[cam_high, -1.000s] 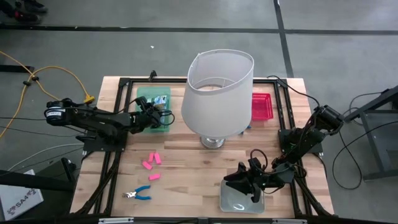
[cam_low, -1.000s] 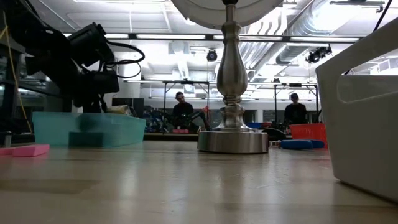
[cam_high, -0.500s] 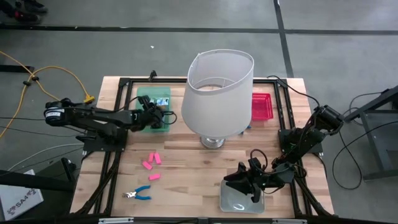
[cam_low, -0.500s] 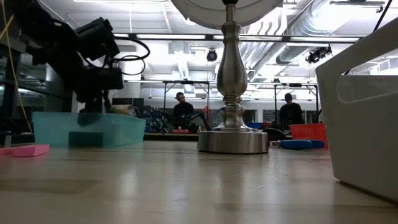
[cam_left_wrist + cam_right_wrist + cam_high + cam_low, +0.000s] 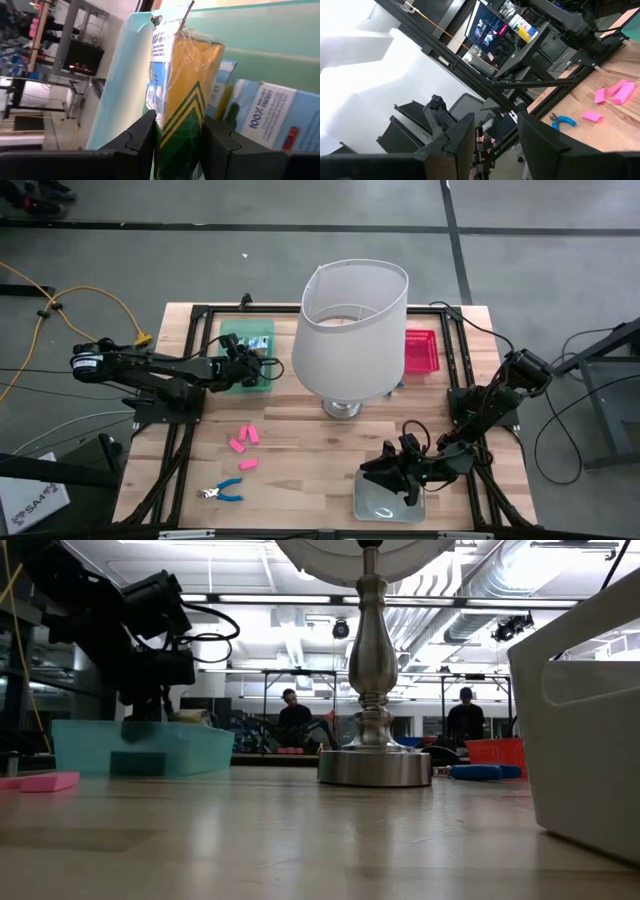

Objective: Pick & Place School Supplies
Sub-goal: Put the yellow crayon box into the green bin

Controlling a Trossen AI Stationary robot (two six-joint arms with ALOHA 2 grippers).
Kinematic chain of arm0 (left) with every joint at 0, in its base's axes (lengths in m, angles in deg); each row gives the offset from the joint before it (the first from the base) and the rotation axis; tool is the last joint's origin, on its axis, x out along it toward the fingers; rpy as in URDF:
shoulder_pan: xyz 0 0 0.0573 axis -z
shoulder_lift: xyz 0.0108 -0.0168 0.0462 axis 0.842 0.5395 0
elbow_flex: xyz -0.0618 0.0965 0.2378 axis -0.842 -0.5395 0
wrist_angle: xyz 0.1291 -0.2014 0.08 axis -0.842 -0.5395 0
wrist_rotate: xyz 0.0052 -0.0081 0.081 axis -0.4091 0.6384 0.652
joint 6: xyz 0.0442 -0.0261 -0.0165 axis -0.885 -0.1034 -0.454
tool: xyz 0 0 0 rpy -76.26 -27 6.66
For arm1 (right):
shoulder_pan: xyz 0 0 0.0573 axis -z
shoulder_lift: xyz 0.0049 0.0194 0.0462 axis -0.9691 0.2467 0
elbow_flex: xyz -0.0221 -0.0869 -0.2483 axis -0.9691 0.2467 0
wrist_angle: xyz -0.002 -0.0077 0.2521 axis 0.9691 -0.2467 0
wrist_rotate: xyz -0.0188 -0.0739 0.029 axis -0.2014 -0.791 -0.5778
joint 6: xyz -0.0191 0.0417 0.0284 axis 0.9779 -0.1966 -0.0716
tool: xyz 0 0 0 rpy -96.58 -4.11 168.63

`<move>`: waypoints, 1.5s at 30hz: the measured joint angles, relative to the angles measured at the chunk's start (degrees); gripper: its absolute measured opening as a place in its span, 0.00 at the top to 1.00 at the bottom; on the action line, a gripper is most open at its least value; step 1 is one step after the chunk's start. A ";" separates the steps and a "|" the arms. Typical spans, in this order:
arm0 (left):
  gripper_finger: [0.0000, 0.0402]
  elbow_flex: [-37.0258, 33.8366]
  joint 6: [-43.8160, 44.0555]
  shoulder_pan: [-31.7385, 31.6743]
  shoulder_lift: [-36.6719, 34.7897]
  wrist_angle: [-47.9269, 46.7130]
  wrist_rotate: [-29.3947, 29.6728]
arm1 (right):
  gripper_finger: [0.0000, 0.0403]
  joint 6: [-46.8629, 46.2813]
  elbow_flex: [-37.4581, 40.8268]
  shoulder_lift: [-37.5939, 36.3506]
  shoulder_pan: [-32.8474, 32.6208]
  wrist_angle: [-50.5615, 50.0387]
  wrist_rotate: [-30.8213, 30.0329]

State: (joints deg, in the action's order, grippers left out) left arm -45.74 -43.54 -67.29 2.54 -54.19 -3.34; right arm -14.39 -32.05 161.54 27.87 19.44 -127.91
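Table: pale wooden table (image 5: 300,470) with a black frame, on grey concrete floor (image 5: 300,240).
Lamp: big white lampshade (image 5: 350,325) on a metal base (image 5: 375,765), mid-table.
Left gripper: left gripper (image 5: 177,140) is over the green tray (image 5: 232,330) at the table's far left, clenched on a green-yellow crayon box (image 5: 182,100); more boxes (image 5: 265,117) lie in the tray beside it.
Right gripper: right gripper (image 5: 385,470) hangs above the clear tray (image 5: 385,502) at the near right edge, fingers parted, holding nothing.
Loose supplies: four pink erasers (image 5: 245,440) and blue-handled scissors (image 5: 222,492) lie on bare wood, near left.
Red tray: red tray (image 5: 420,350) sits far right.
Room: workshop with ceiling ducts; two people (image 5: 292,715) stand beyond the table.
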 joint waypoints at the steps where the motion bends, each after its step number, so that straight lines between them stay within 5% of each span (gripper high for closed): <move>1: 0.71 0.08 -0.47 0.29 0.00 -0.03 0.78 | 0.65 0.01 0.00 0.00 0.01 0.00 0.01; 5: 0.71 1.15 -2.10 1.22 -0.41 -0.51 1.24 | 0.65 0.00 0.00 0.00 0.00 0.00 0.01; 16: 0.71 4.50 4.40 -3.63 -5.01 -11.03 -10.28 | 0.65 1.50 0.01 0.00 0.00 1.33 0.93; 45: 0.71 4.53 8.86 -3.75 -5.62 -14.05 -10.63 | 0.65 1.50 0.02 0.00 0.01 1.75 1.12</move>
State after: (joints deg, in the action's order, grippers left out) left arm -41.21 -34.68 -71.04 -3.08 -68.24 -13.97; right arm -12.90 -32.03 161.54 27.88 21.19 -126.79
